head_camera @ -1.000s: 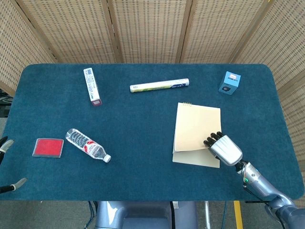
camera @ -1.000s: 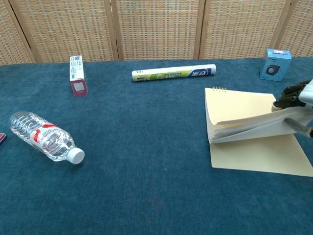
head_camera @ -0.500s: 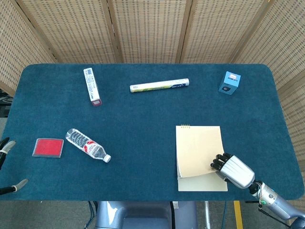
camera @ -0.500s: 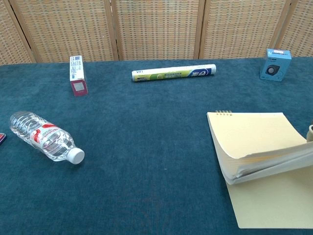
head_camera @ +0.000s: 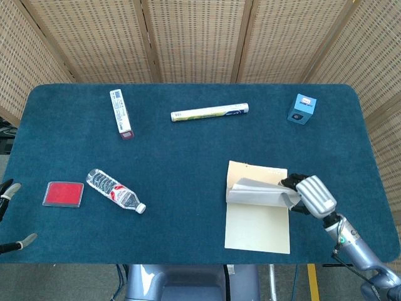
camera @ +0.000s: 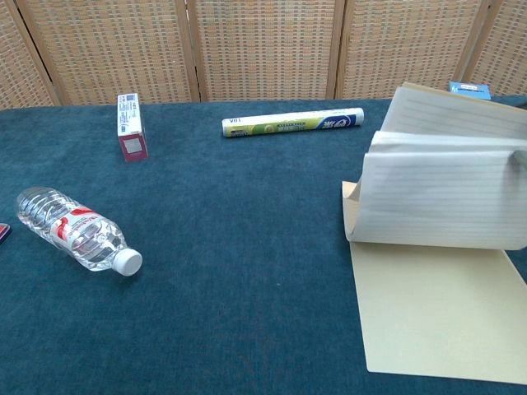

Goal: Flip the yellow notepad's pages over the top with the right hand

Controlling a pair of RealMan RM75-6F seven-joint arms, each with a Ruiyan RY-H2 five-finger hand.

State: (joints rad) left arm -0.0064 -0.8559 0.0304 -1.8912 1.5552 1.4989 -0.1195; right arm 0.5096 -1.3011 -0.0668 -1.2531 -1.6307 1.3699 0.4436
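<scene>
Yellow notepad (head_camera: pixel 257 219) lies at lower right of the head view on the blue tabletop (head_camera: pixel 188 157), binding edge toward the top of frame. A sheaf of lined pages (camera: pixel 440 193) is lifted and curled, standing up off the cardboard back; in the chest view it fills the right side and arches toward the upper edge.

Right robot hand (head_camera: pixel 310 195) sits at the right edge of the raised pages, dark fingers (head_camera: pixel 289 182) curled onto the sheaf, apparently pinching it; the exact contact is too small to confirm. Left robot hand (head_camera: pixel 9 216) is only partly visible at the lower left border; it is open and empty.

Risks, as judged:
- Pages are past halfway but not yet over the binding. If released now, the curl may spring back down and close the pad.
- Grip is at one side only; an uneven pull could crease or tear sheets at the spiral.
- Nothing pins the pad, so the lifting force may drag or rotate it on the cloth.
- Blue box (head_camera: pixel 302 109) stands near, toward upper right; a wide sweep could knock it.
</scene>
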